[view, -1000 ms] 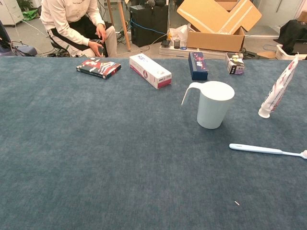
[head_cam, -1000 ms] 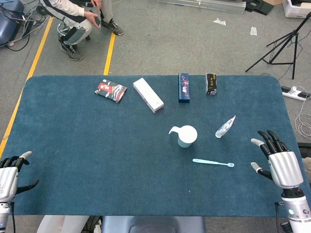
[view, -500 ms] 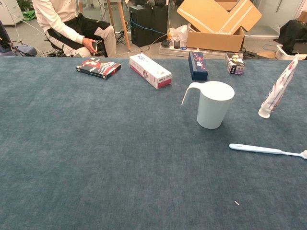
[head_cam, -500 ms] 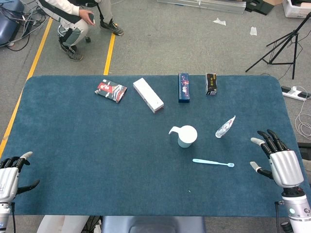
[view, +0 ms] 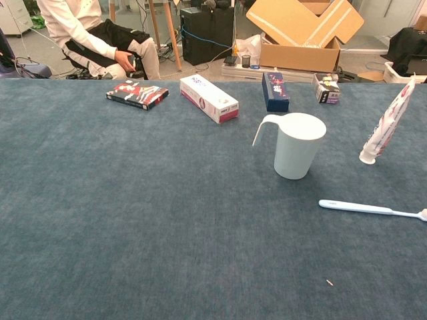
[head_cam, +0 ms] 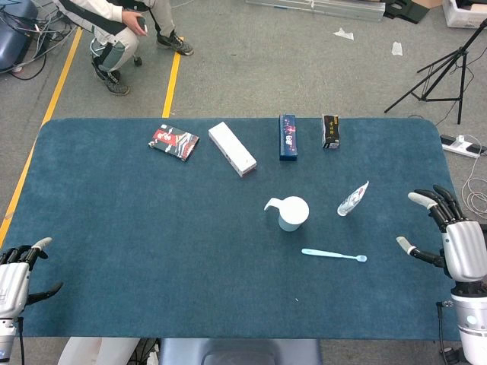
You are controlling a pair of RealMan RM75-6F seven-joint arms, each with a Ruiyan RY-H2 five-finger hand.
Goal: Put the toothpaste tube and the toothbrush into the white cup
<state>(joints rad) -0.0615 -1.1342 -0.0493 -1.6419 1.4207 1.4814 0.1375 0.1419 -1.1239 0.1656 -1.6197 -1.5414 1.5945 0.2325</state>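
The white plastic cup with a curved handle [head_cam: 292, 213] is standing upright near the middle of the blue felt-covered desk [head_cam: 152, 228]. The white toothpaste tube with red and blue print [head_cam: 352, 199] is standing on its cap just right of the cup, leaning slightly. The pale blue plastic toothbrush [head_cam: 333, 255] is lying flat toward the near edge, in front of both. The right hand [head_cam: 454, 236] is hovering at the desk's right edge with fingers spread, holding nothing, well apart from tube and brush. The left hand [head_cam: 15, 275] is waiting at the near left corner, fingers loosely apart, holding nothing.
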